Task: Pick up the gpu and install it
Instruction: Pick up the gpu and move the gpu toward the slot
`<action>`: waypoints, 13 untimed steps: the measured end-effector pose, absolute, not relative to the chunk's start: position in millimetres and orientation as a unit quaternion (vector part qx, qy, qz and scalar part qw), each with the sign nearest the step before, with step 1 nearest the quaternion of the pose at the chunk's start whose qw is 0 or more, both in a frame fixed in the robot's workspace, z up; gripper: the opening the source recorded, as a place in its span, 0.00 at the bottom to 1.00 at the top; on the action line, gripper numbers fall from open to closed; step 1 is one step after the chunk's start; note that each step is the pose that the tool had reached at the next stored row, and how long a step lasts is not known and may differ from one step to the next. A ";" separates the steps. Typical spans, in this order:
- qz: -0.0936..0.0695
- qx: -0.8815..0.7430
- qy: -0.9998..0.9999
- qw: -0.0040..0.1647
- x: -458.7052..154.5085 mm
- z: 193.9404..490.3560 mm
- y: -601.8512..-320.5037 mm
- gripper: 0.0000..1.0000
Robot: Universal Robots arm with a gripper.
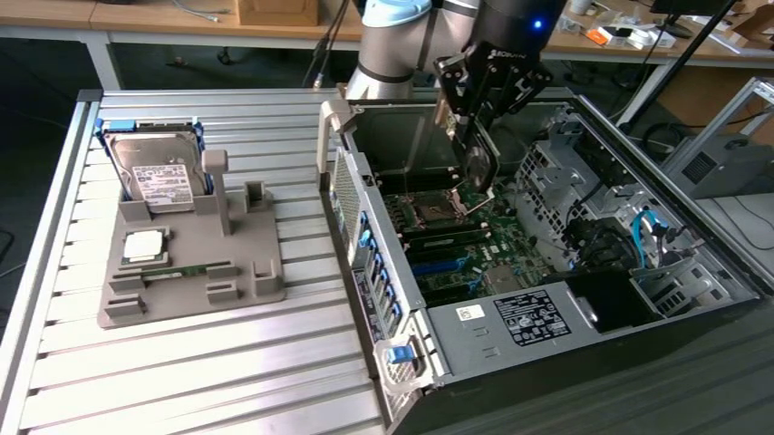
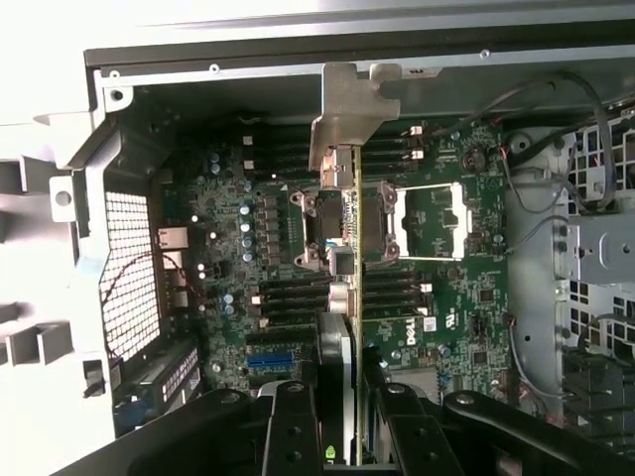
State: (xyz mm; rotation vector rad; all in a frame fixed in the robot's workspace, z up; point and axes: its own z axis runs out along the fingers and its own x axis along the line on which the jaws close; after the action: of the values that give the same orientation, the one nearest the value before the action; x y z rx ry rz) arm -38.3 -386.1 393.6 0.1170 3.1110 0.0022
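Clamping the gpu [image 1: 479,163] edge-on between fingers [image 2: 290,426] of my gripper [image 1: 474,113], half-closed on it. Card hangs above the motherboard [image 2: 446,288] inside the open case [image 1: 581,326] (silver bracket [image 2: 347,109] farthest from me), apparently not yet seated.

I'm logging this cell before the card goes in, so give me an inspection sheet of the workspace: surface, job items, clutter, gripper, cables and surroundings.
Surface: slatted metal table carrying a grey parts fixture and an open computer case.
Job's things: gpu hangs over the motherboard inside the case, not seated.
Clutter: hard drive, processor chip and memory stick sit in the fixture.
Gripper: gripper shut on the gpu, above the case.
Cables: blue cables in the case at the exterior view's right; grey wires beside the board.
Surroundings: wooden desks behind the table, with small items on them.
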 end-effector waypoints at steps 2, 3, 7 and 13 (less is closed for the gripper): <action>0.001 0.038 0.999 0.014 -38.3 392.7 -386.6 0.27; 0.001 0.038 0.999 0.014 -38.2 392.2 -386.9 0.27; 0.001 0.038 0.999 0.014 -38.2 390.1 -388.2 0.27; 0.001 0.038 0.999 0.014 -38.1 382.6 -392.5 0.27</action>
State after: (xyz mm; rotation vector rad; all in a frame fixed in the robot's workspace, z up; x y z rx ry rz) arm -38.1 -392.5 382.6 0.1170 3.1110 0.0023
